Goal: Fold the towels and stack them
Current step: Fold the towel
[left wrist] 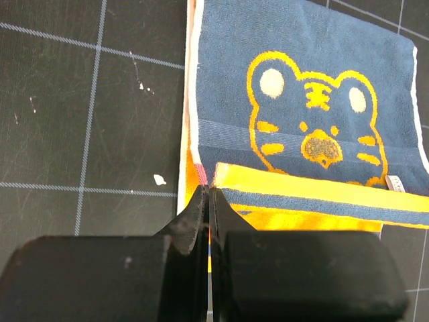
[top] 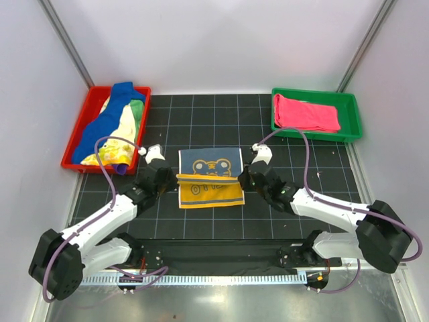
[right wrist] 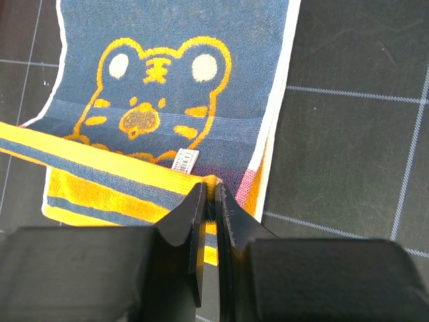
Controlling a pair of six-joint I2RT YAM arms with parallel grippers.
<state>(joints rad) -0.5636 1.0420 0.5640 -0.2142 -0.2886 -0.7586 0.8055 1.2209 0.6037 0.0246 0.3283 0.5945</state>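
the tiger towel (top: pixel 209 176) lies in the middle of the frame on the dark gridded bench (top: pixel 301 161), blue tiger face up. the left gripper (left wrist: pixel 209 196) is clenched on one end of the yellow hem of the folded-over far half and the right gripper (right wrist: pixel 212 190) is clenched on the other end. the hem therefore stands raised as a straight band across the cloth, just under the tiger's chin, with the orange underside showing below it. pinching both ends at once keeps the edge taut and level, which i judge is meant to bring the far half over the near half in an even fold.

a small white label (right wrist: pixel 185 159) pokes out just beside the right gripper and looks harmless. at the upper left, the red tray (top: pixel 74 144) holds a loose heap of towels (top: pixel 114 127) in blue, green and yellow. at the upper right, the green tray (top: pixel 352 114) holds a pink towel (top: pixel 307 113) lying flat. both trays sit well apart from the fold, and nothing lies on the near half of the towel to block it.
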